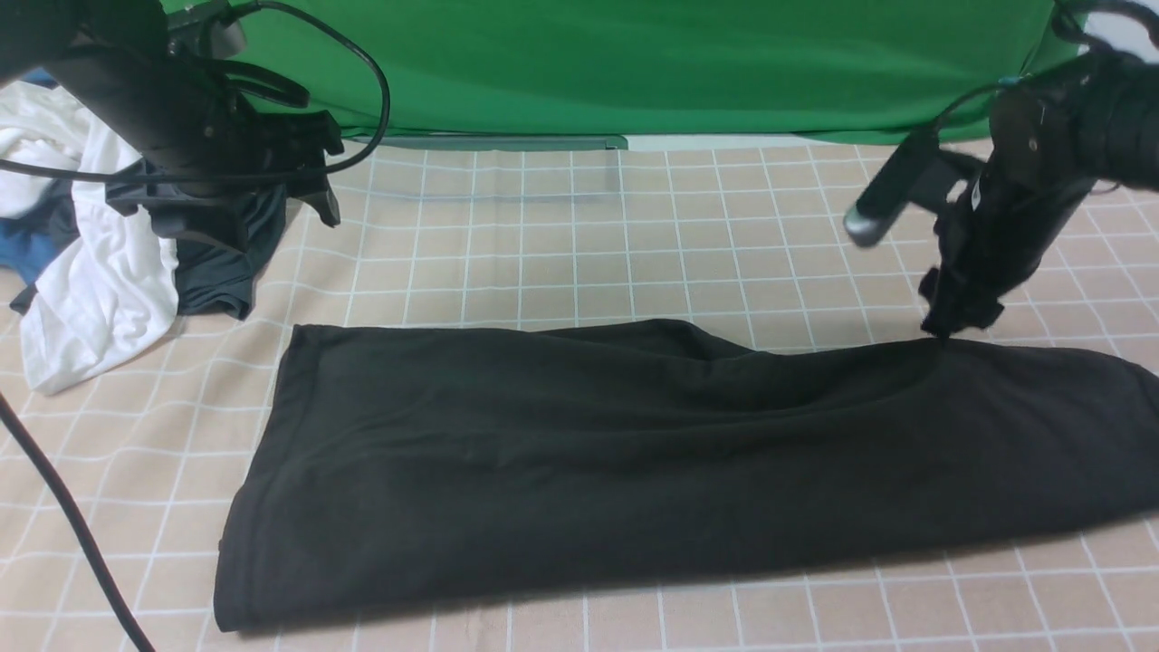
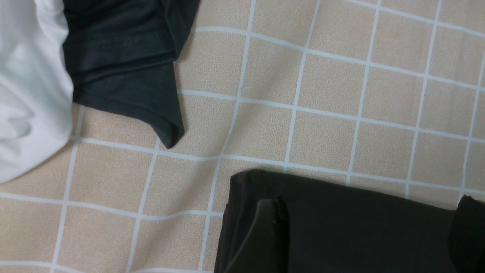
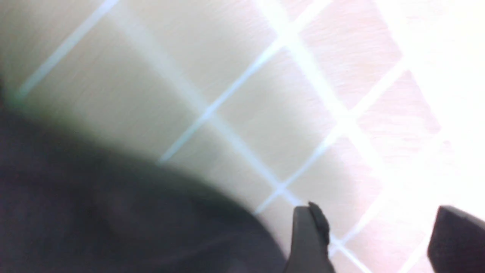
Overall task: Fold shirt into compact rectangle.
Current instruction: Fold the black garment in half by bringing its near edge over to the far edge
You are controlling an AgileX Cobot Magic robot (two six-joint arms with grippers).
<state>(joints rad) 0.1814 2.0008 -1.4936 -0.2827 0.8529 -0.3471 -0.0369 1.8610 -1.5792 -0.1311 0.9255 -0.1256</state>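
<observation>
Now the shirt [image 1: 634, 453] lies free beside spread right jaws; left jaws gape.

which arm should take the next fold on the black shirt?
Probably right: the right gripper sits open at the shirt's far edge. The left gripper hangs open, raised, beside the clothes pile.

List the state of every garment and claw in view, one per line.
Large black cotton shirt: folded into a long band, flat on the checked cloth.
White garment: crumpled in a heap.
Dark grey garment: crumpled beside the white one.
Left claw: open, above the shirt's corner.
Right claw: open, empty, at the shirt's far edge.
</observation>
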